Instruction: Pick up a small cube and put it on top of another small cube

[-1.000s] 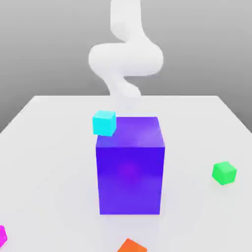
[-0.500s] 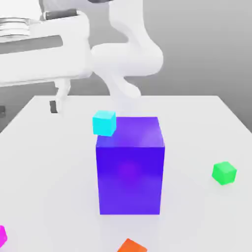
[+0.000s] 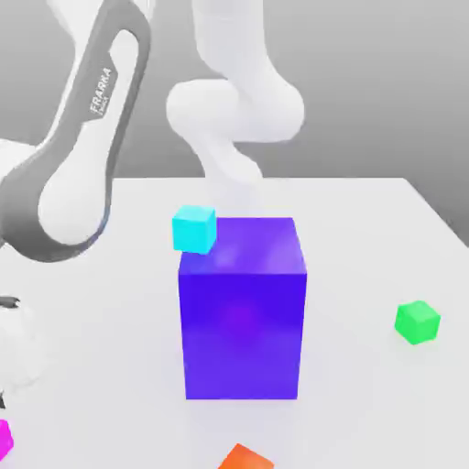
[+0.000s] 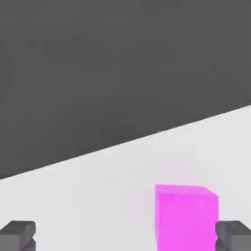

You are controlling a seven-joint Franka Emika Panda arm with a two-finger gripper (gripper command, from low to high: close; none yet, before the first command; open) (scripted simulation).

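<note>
**Two fingertips spread wide, magenta cube between them**

Two dark fingertips (image 4: 17, 234) are seen at opposite edges of the hand view, so the gripper (image 4: 125, 235) is read as fully open with nothing held. The small magenta cube (image 4: 186, 215) is seen resting on the white table (image 4: 98, 196), nearer one fingertip than the other; contact cannot be told. In the exterior view, the same cube (image 3: 5, 438) is cut off at the near corner on the exterior view's left. The arm (image 3: 87, 137) is bent down over that side. A large purple-blue block (image 3: 242, 311) is placed mid-table, with a small cyan cube (image 3: 194, 228) by its upper corner. A small green cube (image 3: 418, 321) is seen well apart on the exterior view's right, and an orange cube (image 3: 244, 458) at the near edge.
</note>
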